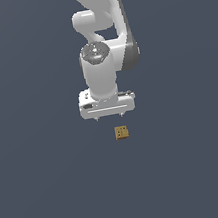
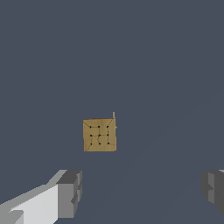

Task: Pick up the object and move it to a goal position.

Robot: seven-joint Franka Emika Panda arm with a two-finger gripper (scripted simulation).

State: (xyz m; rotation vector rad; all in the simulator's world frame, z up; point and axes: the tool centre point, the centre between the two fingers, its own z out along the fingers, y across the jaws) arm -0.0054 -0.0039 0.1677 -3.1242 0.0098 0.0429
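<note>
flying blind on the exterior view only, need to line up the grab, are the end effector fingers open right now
Observer: Yes. The wrist view shows the end effector with its two grey fingers spread wide, nothing between them.
Operator: is the cube between them yet
Observer: No. In the wrist view the cube lies on the floor ahead of the fingertips, clear of both, nearer one finger than the other.
Operator: any markings i can use to square up
Observer: The face toward the wrist camera carries a grid of dark dots joined by faint lines, and its edges sit roughly square to the line between the fingers.
</note>
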